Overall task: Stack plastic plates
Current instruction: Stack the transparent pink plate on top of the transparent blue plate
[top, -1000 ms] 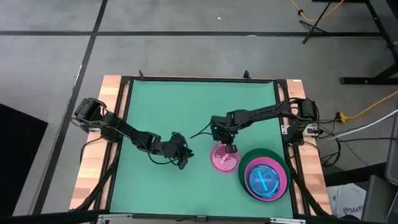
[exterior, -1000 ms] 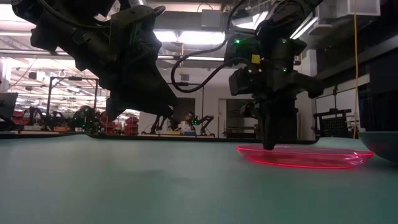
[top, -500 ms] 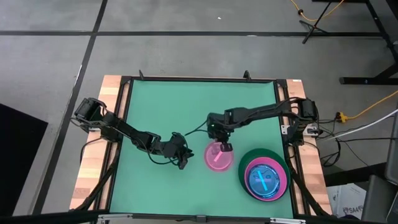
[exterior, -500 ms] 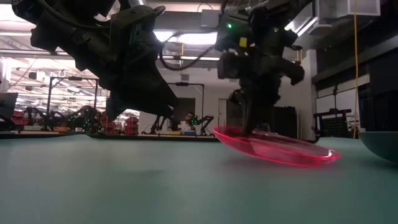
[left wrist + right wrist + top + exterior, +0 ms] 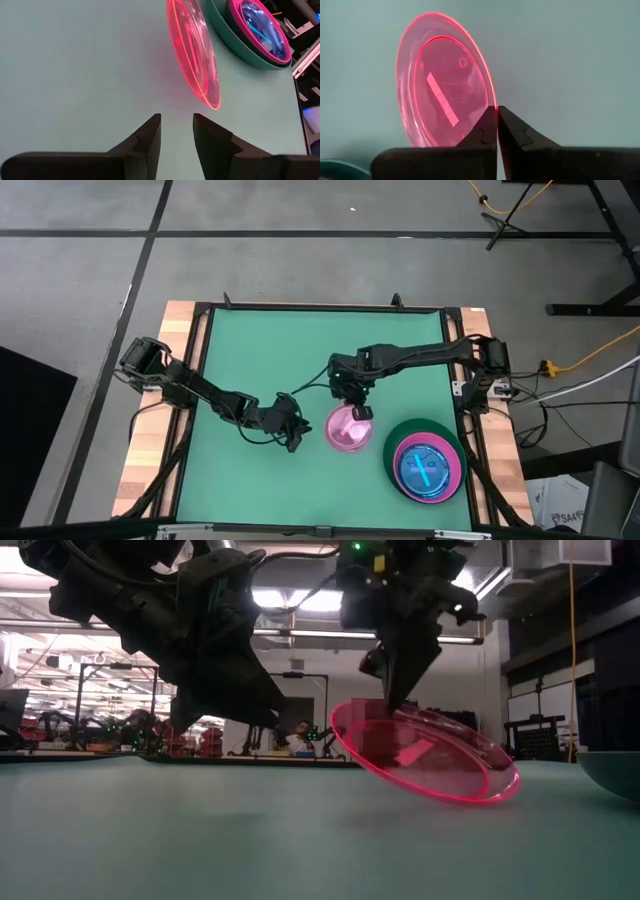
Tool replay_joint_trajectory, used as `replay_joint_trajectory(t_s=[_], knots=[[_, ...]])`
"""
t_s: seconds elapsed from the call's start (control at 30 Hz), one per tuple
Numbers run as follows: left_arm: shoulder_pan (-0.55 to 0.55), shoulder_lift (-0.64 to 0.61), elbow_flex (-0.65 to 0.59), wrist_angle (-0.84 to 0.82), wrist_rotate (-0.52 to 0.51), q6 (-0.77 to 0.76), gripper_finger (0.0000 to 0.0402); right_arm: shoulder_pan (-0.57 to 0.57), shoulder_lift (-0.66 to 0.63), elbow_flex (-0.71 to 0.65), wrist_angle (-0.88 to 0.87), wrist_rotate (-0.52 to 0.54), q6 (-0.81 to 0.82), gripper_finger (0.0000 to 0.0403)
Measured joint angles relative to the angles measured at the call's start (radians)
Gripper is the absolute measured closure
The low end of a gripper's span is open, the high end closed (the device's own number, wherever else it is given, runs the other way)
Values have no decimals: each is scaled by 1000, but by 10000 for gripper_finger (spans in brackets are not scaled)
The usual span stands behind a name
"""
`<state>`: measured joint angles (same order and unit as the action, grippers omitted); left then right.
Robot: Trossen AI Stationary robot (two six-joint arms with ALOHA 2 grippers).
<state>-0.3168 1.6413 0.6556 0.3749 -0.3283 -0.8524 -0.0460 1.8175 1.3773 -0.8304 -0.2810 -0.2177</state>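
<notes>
A translucent pink plate (image 5: 348, 432) hangs tilted just above the green table, with my right gripper (image 5: 362, 413) shut on it; the low view shows the pink plate (image 5: 430, 755) slanting down from the gripper (image 5: 398, 698). To its right a large dark green plate (image 5: 394, 442) lies on the table, holding a hot pink plate (image 5: 401, 456) and a cyan plate (image 5: 426, 470). My left gripper (image 5: 176, 127) waits left of the tilted plate, open, with nothing between its fingers. My right gripper pinches the pink plate's rim (image 5: 492, 102) on its far side between its two fingers. The fingers come from above, slanting down. The plate hangs tilted, held edge high, its low near edge (image 5: 495, 795) close to the table; I cannot tell whether that edge touches.
A black frame (image 5: 320, 308) borders the green mat, with wooden table edges (image 5: 150, 470) outside it. Open mat lies across the far half and near left. Room equipment and a person far off show beyond the table in the low view.
My right gripper has risen and drifted a little toward the table's left edge, staying shut. The pink plate, flat on the table a second ago, has tipped up: its held far edge has lifted while its near edge stays low.
</notes>
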Motion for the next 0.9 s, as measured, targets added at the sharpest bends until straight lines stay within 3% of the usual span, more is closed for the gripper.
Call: replay_joint_trajectory(t_s=[0.3, 0.63, 0.9], knots=[[0, 0, 0, 0, 0, 0, 295, 0, 0, 73, -42, -8, 0, 403], [0, 0, 0, 0, 0, 12, 295, 37, -1, 137, -126, -132, -52, 403], [-3, 0, 0, -1, 0, 26, 295, 133, -1, 138, -222, -270, -55, 403]])
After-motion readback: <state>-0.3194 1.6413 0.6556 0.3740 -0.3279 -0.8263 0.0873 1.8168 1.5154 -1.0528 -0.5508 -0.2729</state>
